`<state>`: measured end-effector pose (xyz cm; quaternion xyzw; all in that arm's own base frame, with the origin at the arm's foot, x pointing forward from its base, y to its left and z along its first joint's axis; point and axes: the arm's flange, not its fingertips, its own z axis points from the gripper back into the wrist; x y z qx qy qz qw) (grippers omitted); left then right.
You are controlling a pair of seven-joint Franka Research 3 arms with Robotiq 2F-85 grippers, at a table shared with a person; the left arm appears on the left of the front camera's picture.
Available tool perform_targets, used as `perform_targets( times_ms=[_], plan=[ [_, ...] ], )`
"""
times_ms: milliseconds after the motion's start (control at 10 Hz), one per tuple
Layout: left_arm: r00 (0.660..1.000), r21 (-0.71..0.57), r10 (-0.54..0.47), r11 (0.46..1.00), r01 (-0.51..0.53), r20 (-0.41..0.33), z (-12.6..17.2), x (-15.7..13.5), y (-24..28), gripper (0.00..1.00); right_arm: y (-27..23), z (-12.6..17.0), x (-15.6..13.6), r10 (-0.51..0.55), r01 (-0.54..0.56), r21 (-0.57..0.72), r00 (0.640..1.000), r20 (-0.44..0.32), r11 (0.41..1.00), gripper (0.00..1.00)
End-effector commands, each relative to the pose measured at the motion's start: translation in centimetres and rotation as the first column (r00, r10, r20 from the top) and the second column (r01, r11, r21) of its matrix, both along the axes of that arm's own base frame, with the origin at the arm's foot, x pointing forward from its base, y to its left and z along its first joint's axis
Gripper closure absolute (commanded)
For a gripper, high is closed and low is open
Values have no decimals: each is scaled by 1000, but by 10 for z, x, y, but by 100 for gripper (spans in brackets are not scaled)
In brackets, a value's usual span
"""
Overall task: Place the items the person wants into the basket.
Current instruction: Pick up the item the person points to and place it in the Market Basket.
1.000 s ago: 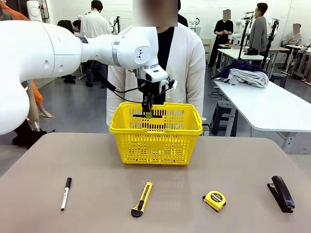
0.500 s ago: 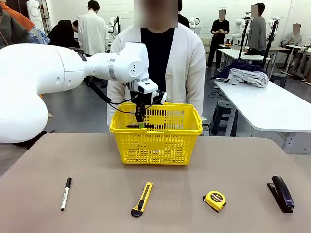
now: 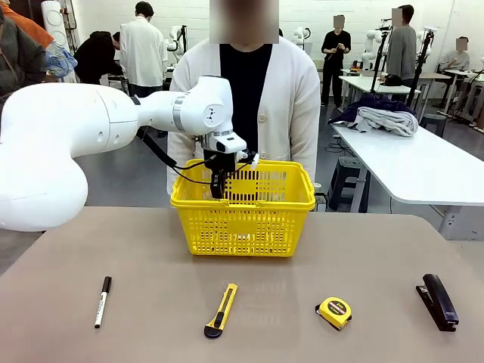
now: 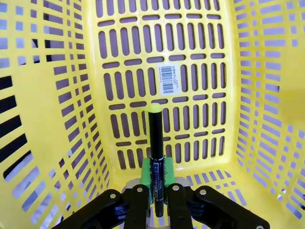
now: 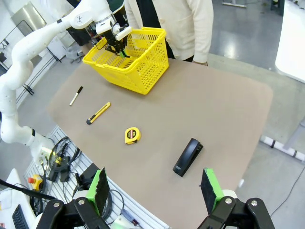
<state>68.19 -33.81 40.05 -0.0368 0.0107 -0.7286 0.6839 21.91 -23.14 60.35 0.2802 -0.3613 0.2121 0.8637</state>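
Note:
My left gripper [image 4: 156, 174] is shut on a thin black pen [image 4: 155, 152] with a yellow-green end, which it holds level inside the yellow basket [image 4: 162, 71]. In the front view this gripper [image 3: 217, 187] hangs just inside the left part of the basket [image 3: 242, 223], in front of the person [image 3: 283, 98] in a white cardigan. On the near table lie a yellow-and-black utility knife [image 3: 220, 310] and, far right, a black stapler [image 3: 438, 302]. High above the table's near right side, my right gripper [image 5: 156, 188] stands open with nothing in it, facing the stapler [image 5: 188, 156] at a slant.
A white marker with a black cap [image 3: 102, 301] lies at the near left. A yellow tape measure [image 3: 333, 312] sits between the knife and the stapler. The basket stands at the far middle of the table. Other tables and people show behind.
My left gripper has moved left and down with the pen, from over the basket's middle to just inside its left part. Everything on the table stays put.

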Motion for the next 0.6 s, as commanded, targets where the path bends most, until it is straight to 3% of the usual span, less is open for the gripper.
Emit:
perform_targets(
  times_ms=[0,200,300,400,500],
  plan=[
    [1000,2,-17,1000,17,-2,5,15,-14,89,0,0,1,16,-16,12,1000,18,1000,0],
    [999,1,-39,999,39,3,4,12,-21,89,0,0,1,16,-16,12,1000,18,1000,0],
    [999,-1,-42,999,42,4,4,11,-23,32,0,0,1,16,-16,12,1000,18,1000,0],
    [999,-3,-44,999,44,2,3,11,-22,29,0,0,1,16,-16,12,1000,18,1000,0],
    [999,-3,-44,999,44,0,3,11,-22,0,0,0,1,16,-16,12,1000,18,1000,0]
  ],
)
